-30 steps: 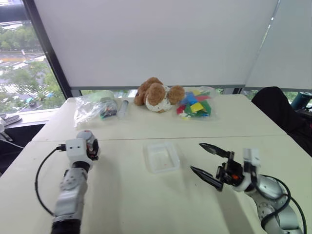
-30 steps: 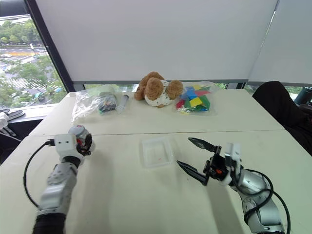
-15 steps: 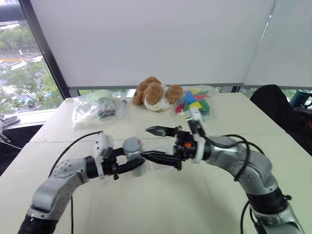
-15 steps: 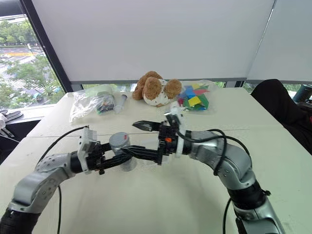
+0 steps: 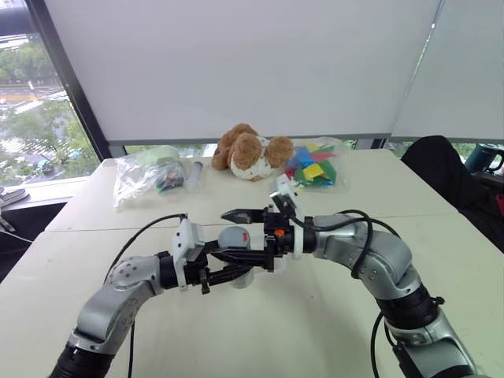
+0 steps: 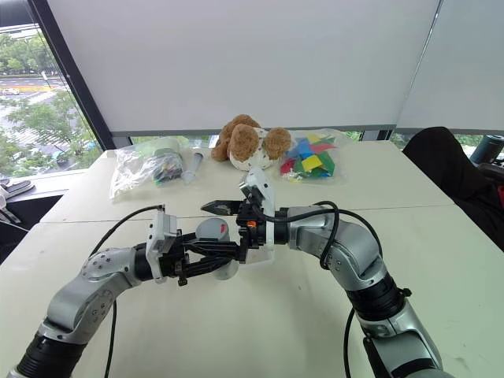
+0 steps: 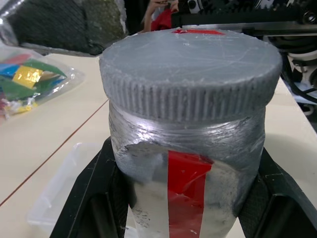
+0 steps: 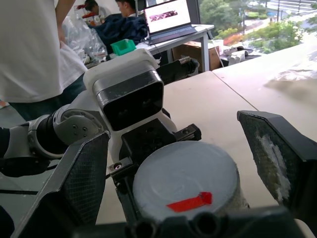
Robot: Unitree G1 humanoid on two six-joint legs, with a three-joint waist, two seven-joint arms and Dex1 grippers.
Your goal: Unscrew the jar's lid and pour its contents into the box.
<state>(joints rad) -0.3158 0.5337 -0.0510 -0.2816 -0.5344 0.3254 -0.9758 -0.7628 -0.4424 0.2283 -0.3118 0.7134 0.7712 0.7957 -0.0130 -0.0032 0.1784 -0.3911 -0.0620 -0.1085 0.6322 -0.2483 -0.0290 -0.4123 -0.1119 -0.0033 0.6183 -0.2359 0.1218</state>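
The silvery-grey jar (image 5: 235, 250) with its red stripe (image 7: 185, 188) hangs above the table's middle, roughly upright. My left gripper (image 5: 233, 266) is shut on its body, one black finger (image 7: 91, 198) on each side. The ribbed grey lid (image 7: 190, 74) is on the jar and faces up. My right gripper (image 5: 227, 235) is open, with its fingers (image 8: 280, 158) spread to either side of the lid (image 8: 183, 186) and not touching it. The clear box (image 7: 52, 201) lies on the table just under and behind the jar. The contents are hidden inside the jar.
Along the table's far edge lie a bag of coloured blocks (image 5: 313, 169), a brown plush dog (image 5: 250, 151), a clear tube-like container (image 5: 194, 175) and a clear bag of small items (image 5: 150, 173). A person in a white shirt (image 8: 34, 49) stands behind. A dark chair (image 5: 441, 169) is at the right.
Both arms swung in to the middle. The left brought the jar from the table's left to the right gripper, whose open fingers now straddle the lid.
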